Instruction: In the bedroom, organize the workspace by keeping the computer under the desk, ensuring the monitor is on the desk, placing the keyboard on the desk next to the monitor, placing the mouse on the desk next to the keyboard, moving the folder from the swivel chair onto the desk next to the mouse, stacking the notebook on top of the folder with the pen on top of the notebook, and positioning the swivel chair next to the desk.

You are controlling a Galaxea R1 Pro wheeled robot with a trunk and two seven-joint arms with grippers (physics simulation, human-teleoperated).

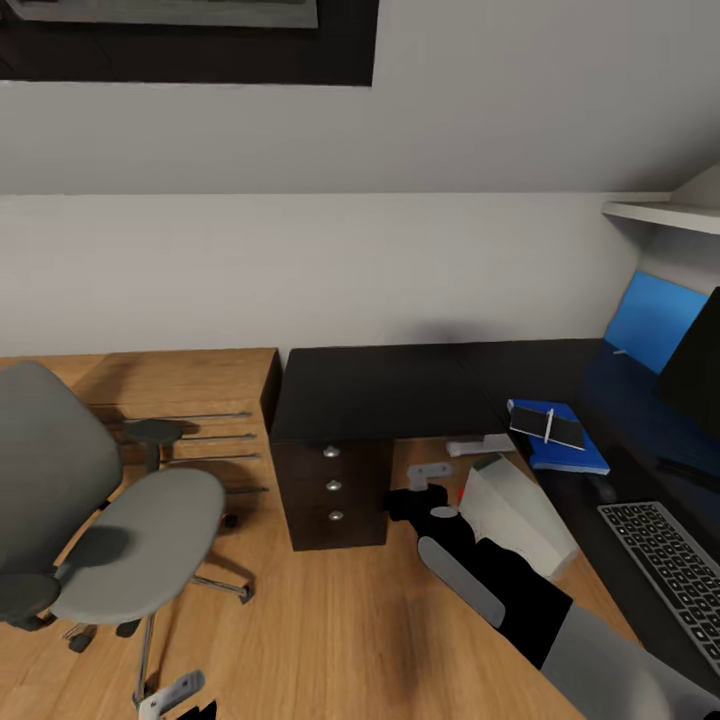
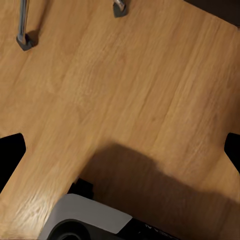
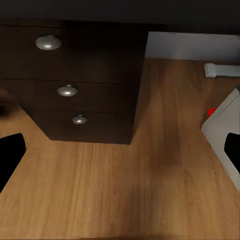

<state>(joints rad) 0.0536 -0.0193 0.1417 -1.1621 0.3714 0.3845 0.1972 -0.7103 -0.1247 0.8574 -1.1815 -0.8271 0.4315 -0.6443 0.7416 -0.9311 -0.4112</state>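
The grey swivel chair (image 1: pixel 130 520) stands on the floor at the left, apart from the black-topped desk (image 1: pixel 400 385). On the desk's right wing lies the blue folder (image 1: pixel 575 455), with the dark notebook (image 1: pixel 540 425) and a pen (image 1: pixel 549 424) on it. Nearer are the keyboard (image 1: pixel 670 570) and the monitor's edge (image 1: pixel 695 360). A faint dark rounded shape, perhaps the mouse (image 1: pixel 600 488), lies between folder and keyboard. The grey computer (image 1: pixel 520 515) (image 3: pixel 225 125) sits tilted under the desk. My right gripper (image 1: pixel 418 490) (image 3: pixel 120 155) hangs open just left of it. My left gripper (image 1: pixel 170 695) (image 2: pixel 120 155) is open over bare floor.
The dark drawer unit (image 1: pixel 330 490) (image 3: pixel 75 90) stands under the desk, left of my right gripper. A white desk foot (image 3: pixel 222 70) lies behind the computer. A low light-wood counter (image 1: pixel 170 370) runs behind the chair. A blue wall panel (image 1: pixel 650 320) and a shelf (image 1: pixel 665 212) are at the right.
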